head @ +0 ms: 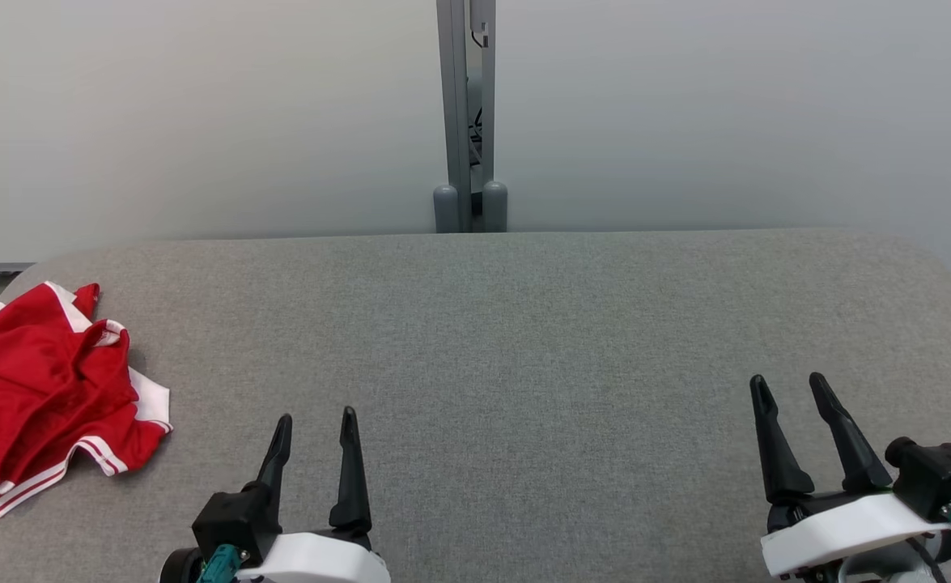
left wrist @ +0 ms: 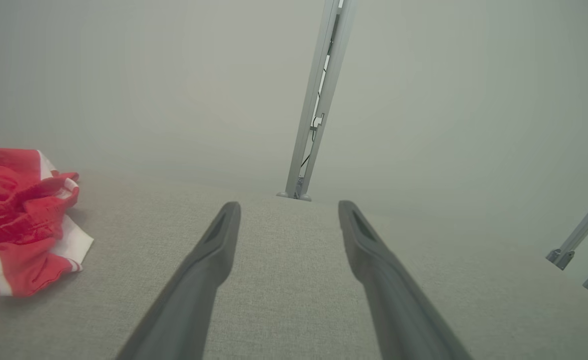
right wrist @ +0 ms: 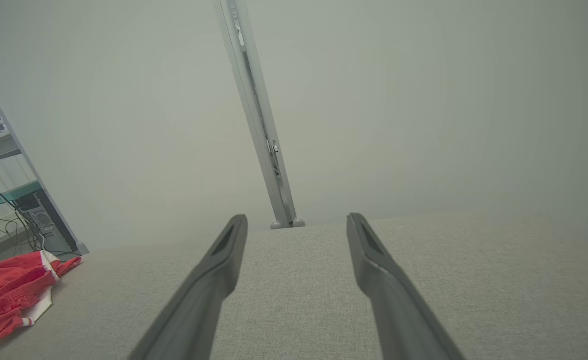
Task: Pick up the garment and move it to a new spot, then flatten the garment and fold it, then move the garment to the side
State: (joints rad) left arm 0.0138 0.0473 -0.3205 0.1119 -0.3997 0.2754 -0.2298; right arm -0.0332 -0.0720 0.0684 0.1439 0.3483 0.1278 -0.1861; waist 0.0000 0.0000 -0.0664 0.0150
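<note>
Along the near edge of your grey fabric-covered surface (head: 524, 324) | left gripper (head: 316, 417) and right gripper (head: 787, 379) point forward, well apart | fingers (left wrist: 208, 260) on both spread wide, holding nothing | crumpled red garment with white trim (head: 38, 389) lies far left, untouched

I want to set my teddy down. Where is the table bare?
The grey table is bare across its whole middle, from the red garment at the left edge over to the right gripper, and back to the metal post. It is crowded only at the left, where the crumpled garment lies near the left gripper.
</note>
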